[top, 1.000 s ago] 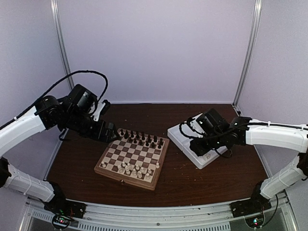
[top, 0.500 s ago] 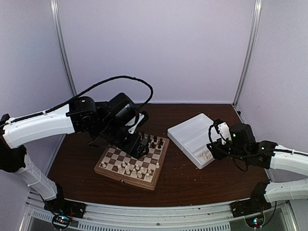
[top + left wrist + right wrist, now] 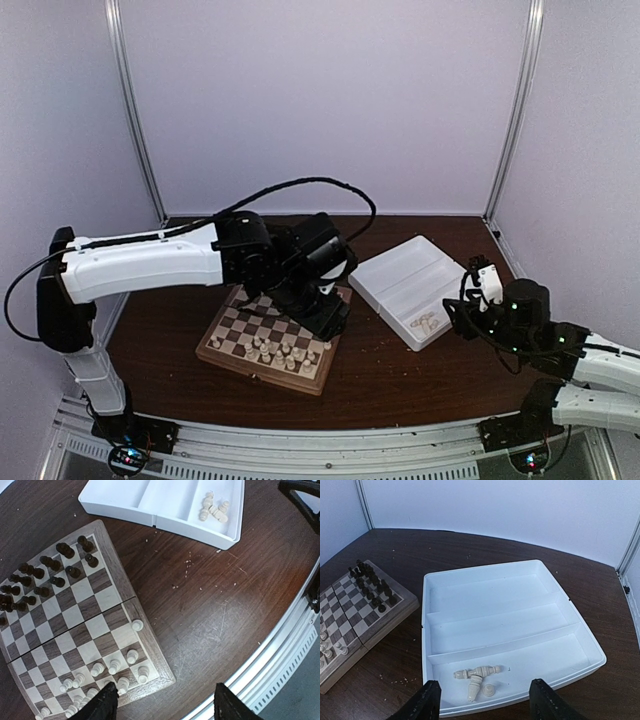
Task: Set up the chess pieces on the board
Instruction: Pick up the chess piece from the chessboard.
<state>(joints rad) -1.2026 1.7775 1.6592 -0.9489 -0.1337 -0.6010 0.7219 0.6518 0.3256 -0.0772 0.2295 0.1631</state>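
The board [image 3: 228,335] lies left of centre, and its near right corner [image 3: 150,675] shows in the left wrist view. Cream chess pieces [image 3: 115,667] stand in its two near rows. One cream piece [image 3: 137,625] stands on the right frame. My left gripper [image 3: 165,700] hovers open and empty above that corner, seen from above as the left gripper [image 3: 333,322]. Four more cream pieces [image 3: 477,675] lie tipped over in the near compartment of the white tray [image 3: 510,615]. My right gripper [image 3: 486,700] hangs open and empty just short of the tray's near rim.
Dark chess pieces [image 3: 50,575] fill the board's far rows. The white tray [image 3: 405,280] sits right of the board, its other two compartments bare. Small crumbs dot the dark table [image 3: 210,605]. The metal rail [image 3: 280,665] runs along the near edge.
My left arm has swung from the board's far left corner across to its near right side. My right arm has drawn back from over the tray toward the near right.
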